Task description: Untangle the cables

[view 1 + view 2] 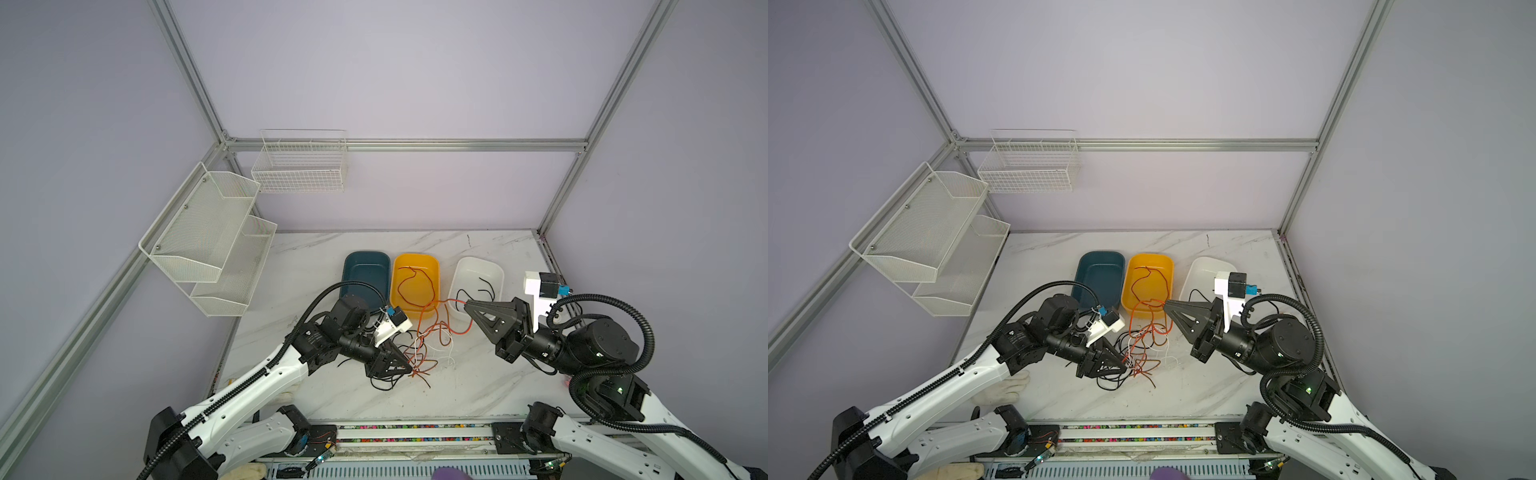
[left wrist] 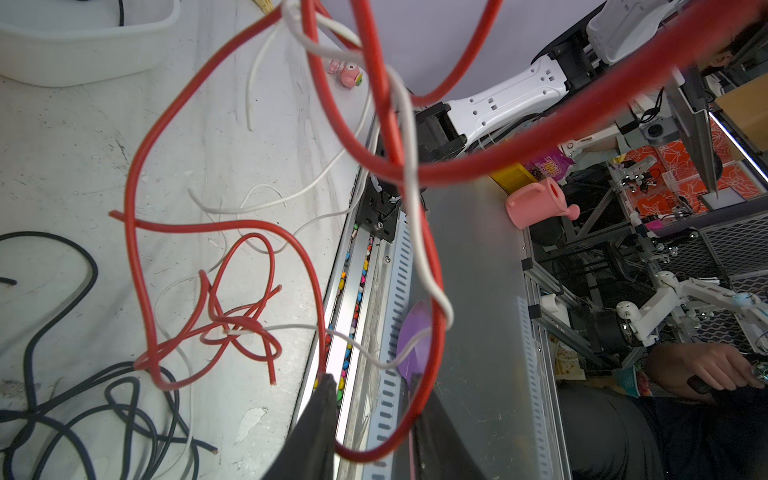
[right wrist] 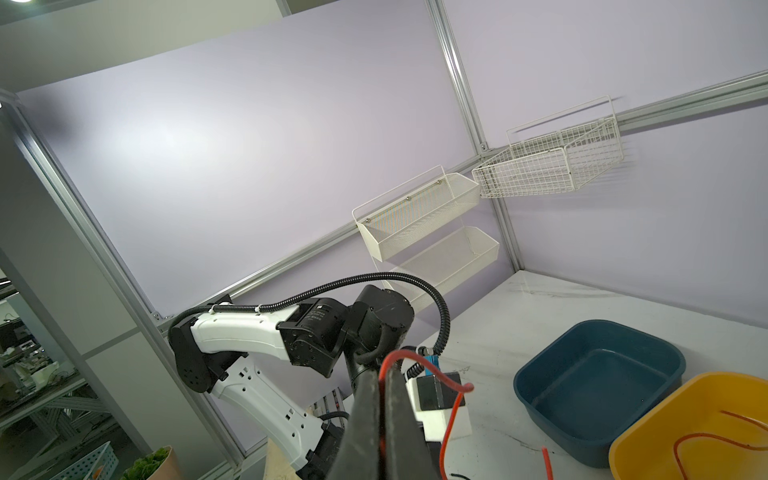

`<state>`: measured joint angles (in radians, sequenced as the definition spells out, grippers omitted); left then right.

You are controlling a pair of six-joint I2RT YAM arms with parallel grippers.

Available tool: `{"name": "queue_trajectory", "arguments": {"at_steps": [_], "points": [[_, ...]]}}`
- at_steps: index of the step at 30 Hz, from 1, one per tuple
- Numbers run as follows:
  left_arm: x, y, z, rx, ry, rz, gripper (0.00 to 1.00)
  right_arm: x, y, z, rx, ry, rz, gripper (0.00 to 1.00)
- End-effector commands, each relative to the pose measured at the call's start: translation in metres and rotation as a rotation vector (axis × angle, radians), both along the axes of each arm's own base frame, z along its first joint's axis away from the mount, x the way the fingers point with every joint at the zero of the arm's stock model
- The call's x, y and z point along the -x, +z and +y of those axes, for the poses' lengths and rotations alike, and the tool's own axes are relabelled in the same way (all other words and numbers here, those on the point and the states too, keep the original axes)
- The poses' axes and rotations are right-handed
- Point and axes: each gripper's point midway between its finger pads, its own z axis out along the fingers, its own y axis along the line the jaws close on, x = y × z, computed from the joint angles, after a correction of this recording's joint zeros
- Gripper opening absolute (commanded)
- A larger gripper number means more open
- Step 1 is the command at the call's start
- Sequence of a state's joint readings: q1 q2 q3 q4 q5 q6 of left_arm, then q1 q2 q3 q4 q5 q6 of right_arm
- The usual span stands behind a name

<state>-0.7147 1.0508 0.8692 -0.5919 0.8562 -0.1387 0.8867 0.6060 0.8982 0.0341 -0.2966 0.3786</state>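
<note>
Table [image 1: 478,386], three tubs at the back: teal tub [image 1: 365,276] is empty, yellow tub [image 1: 415,257] holds one red-orange cable [image 1: 415,286], white tub [image 1: 478,266] has black cable [image 1: 487,286]. The remaining cables [image 1: 428,345] are knotted on the table just in front of the tubs, between the arms. They look thin, light and springy, so they'll likely snag. Best to take one strand near a free end. Right jaws are closed on a red-orange strand [image 1: 453,300], held up by the white tub. Left jaws are well above the table, apart around a red loop [image 2: 374,455], not clamped.
</note>
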Motion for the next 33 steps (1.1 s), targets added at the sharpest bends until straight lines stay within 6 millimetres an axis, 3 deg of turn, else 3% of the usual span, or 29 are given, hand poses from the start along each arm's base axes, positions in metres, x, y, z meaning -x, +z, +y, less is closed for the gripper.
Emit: {"name": "queue_trajectory", "arguments": {"at_steps": [1, 9, 14, 18, 22, 25, 33], "points": [[0.000, 0.016, -0.002, 0.039, -0.016, -0.047, 0.26, 0.002, 0.009, -0.006, -0.045, -0.011, -0.019, 0.00], [-0.001, 0.019, 0.000, 0.028, -0.006, -0.075, 0.00, -0.009, 0.004, -0.018, -0.067, -0.097, 0.030, 0.00], [-0.009, 0.017, 0.009, -0.029, 0.069, -0.100, 0.00, -0.038, -0.015, -0.049, -0.083, -0.331, 0.125, 0.00], [-0.008, 0.014, 0.020, -0.079, 0.126, -0.086, 0.00, -0.063, -0.045, -0.086, -0.082, -0.579, 0.228, 0.00], [-0.002, 0.033, 0.029, -0.036, 0.173, -0.112, 0.00, -0.080, -0.081, -0.111, -0.060, -0.765, 0.337, 0.00], [0.002, 0.047, 0.040, -0.024, 0.213, -0.154, 0.00, -0.089, -0.108, -0.117, -0.033, -0.846, 0.412, 0.00], [0.002, 0.072, 0.077, -0.073, 0.343, -0.294, 0.00, -0.102, -0.153, -0.114, 0.025, -0.926, 0.527, 0.00]]}}
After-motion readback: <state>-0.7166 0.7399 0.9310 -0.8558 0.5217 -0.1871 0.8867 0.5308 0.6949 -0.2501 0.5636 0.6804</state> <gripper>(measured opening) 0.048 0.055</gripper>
